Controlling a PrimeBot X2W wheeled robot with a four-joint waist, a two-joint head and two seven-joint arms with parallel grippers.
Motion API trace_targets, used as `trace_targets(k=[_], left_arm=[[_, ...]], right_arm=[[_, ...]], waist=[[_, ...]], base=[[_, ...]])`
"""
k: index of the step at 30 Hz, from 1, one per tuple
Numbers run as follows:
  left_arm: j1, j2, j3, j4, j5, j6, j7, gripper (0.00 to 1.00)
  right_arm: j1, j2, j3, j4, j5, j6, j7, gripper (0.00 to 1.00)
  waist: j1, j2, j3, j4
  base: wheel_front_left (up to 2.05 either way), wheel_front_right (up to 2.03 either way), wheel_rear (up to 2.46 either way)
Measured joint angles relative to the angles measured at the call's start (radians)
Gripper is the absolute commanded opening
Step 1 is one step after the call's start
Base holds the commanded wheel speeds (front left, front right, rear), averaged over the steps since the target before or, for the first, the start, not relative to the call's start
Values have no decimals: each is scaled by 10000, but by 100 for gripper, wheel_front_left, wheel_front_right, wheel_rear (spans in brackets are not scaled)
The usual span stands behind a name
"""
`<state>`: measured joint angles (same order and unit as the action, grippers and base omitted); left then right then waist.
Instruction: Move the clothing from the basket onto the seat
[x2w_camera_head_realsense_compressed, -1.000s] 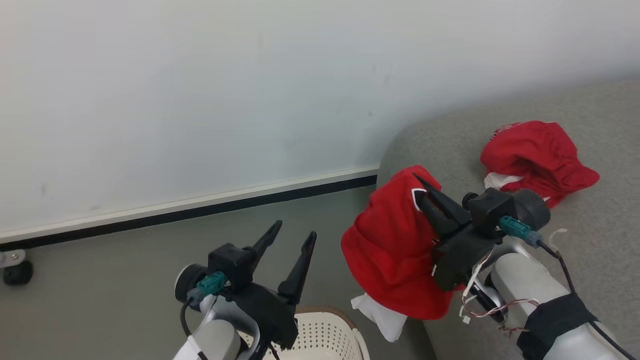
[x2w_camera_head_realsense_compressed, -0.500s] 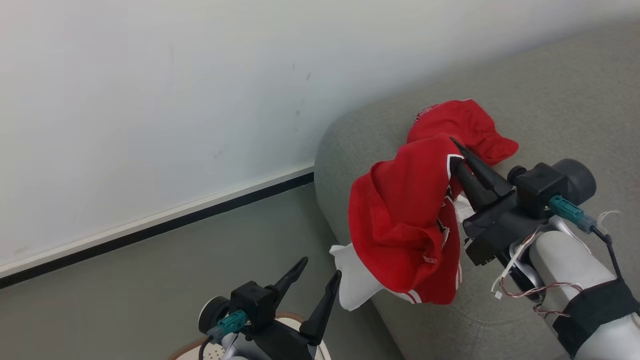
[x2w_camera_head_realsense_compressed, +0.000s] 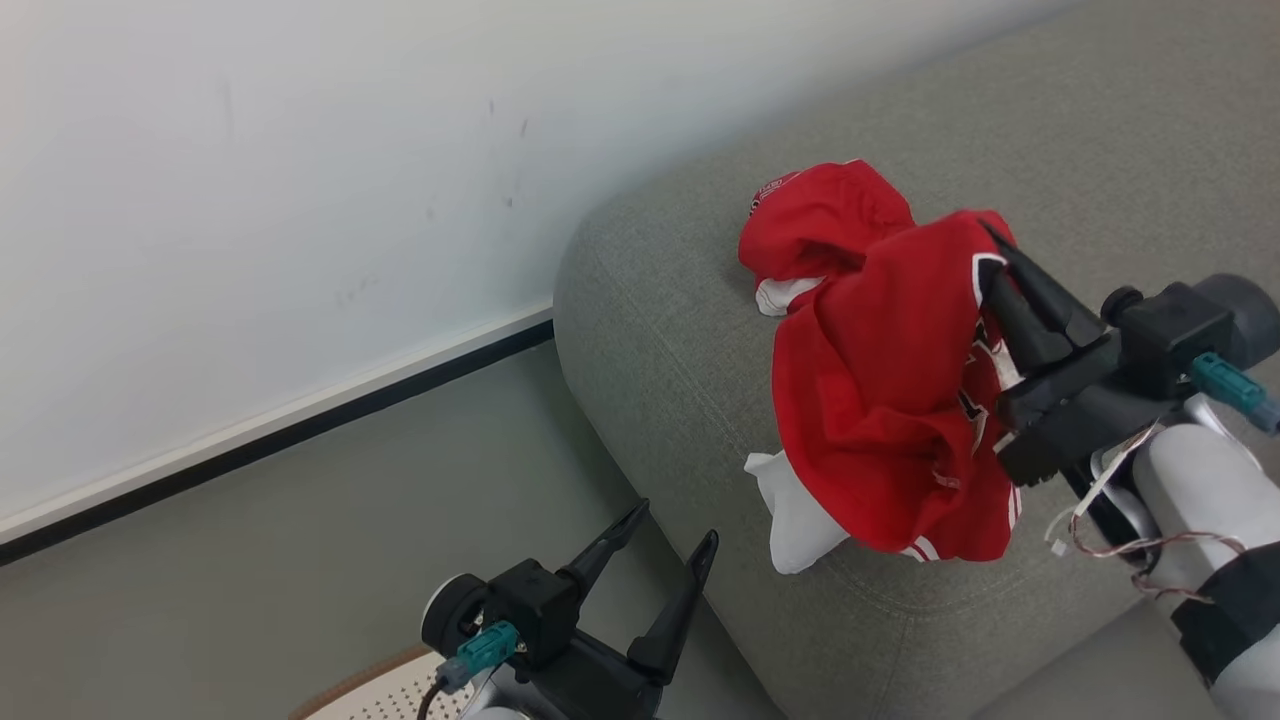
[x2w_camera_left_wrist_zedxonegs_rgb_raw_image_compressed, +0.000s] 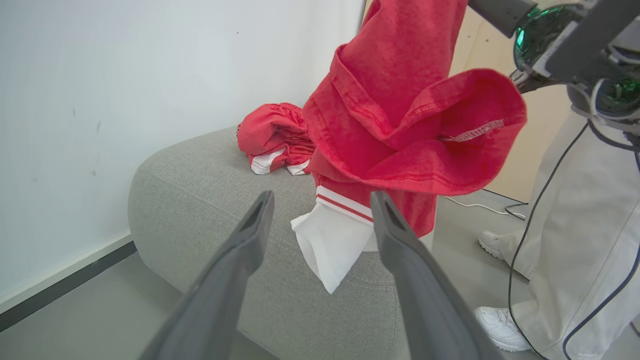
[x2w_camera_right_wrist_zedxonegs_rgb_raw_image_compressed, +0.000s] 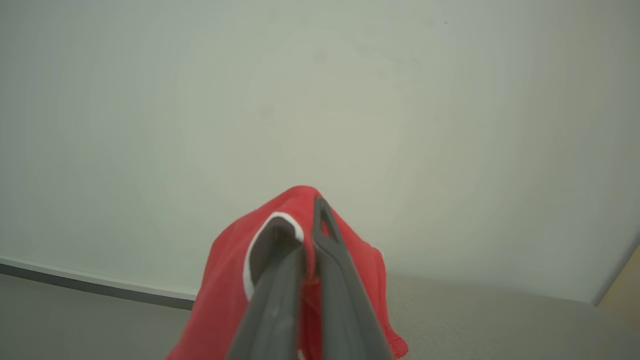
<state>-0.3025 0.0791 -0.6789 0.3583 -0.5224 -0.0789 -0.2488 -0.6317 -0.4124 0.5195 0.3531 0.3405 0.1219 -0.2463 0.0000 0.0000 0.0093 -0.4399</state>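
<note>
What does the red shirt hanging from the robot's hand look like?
The red jersey garment is soft, bright red fabric with white striped trim and a white panel at the bottom. Some dark markings are partly hidden in its folds. It hangs crumpled, pinched at its top edge by the shut right gripper, over the end of the grey sofa. Whether its lowest tip touches the sofa is unclear.

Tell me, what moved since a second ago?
The right gripper carried the red jersey from the edge of the sofa to above its seat, close to the other red garment. The camera swung too. That grip stayed shut, the left gripper stayed open and empty, and the lying garment stayed put.
</note>
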Motion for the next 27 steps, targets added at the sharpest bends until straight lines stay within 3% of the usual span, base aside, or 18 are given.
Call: trace_targets(k=[16, 22, 27], left_arm=[[-1537, 102, -232, -955, 959, 84, 100, 100], [-2056, 148, -362, -1298, 1208, 73, 221, 100], [-2504, 255, -466, -1639, 1557, 67, 391, 100]], right_arm=[[-4134, -882, -1816, 2069, 744, -4, 708, 0], [-5054, -1388, -2119, 3452, 838, -96, 1016, 0], [-5404, -1429, -2196, 4362, 800, -395, 1055, 0]], waist=[[1, 0, 1695, 682], [2, 1, 2436, 1201], [2, 2, 3106, 1627]], base=[[0, 0, 0], [0, 0, 0], [0, 0, 0]])
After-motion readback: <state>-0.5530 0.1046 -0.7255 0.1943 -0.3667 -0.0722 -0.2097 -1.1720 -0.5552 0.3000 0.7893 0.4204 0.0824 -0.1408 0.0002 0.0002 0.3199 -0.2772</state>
